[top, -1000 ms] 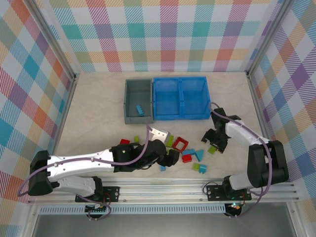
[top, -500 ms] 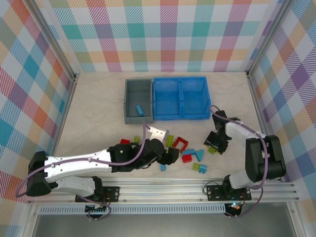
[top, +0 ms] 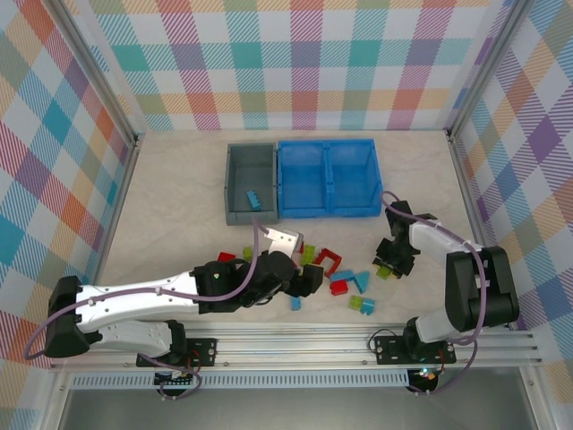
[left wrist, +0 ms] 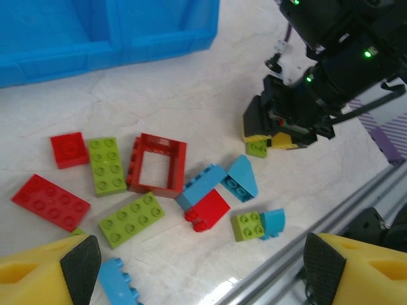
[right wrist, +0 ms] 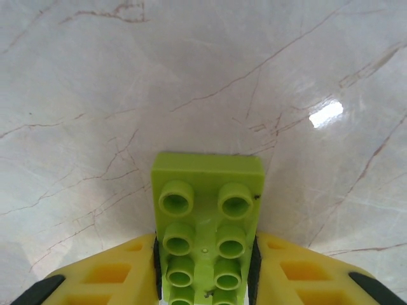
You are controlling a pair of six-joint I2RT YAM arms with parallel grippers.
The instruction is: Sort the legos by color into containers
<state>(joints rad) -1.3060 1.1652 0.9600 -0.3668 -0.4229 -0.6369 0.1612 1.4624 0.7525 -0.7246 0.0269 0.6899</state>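
Observation:
Several loose legos lie near the table's front: a hollow red frame (left wrist: pixel 179 166), a blue wedge (left wrist: pixel 243 178), a red brick (left wrist: pixel 206 208) and lime green bricks (left wrist: pixel 131 219). My left gripper (left wrist: pixel 202 270) hovers over this pile, open, with nothing between its fingers. Right of the pile, my right gripper (right wrist: pixel 206 267) is shut on a lime green brick (right wrist: pixel 206 222) resting on the table, its pads against both long sides. At the back stand the containers: the grey bin (top: pixel 231 184), holding one blue brick (top: pixel 254 199), and the blue two-compartment bin (top: pixel 328 143).
The metal rail (top: pixel 295 339) runs along the near table edge, close to a small green-and-blue pair (left wrist: pixel 248 225). Metal posts and checkered walls enclose the sides and back. Marble table (top: pixel 170 206) lies open to the left of the bins.
My right gripper has come down and closed on the lime green brick. The left arm has shifted slightly over the pile, still open.

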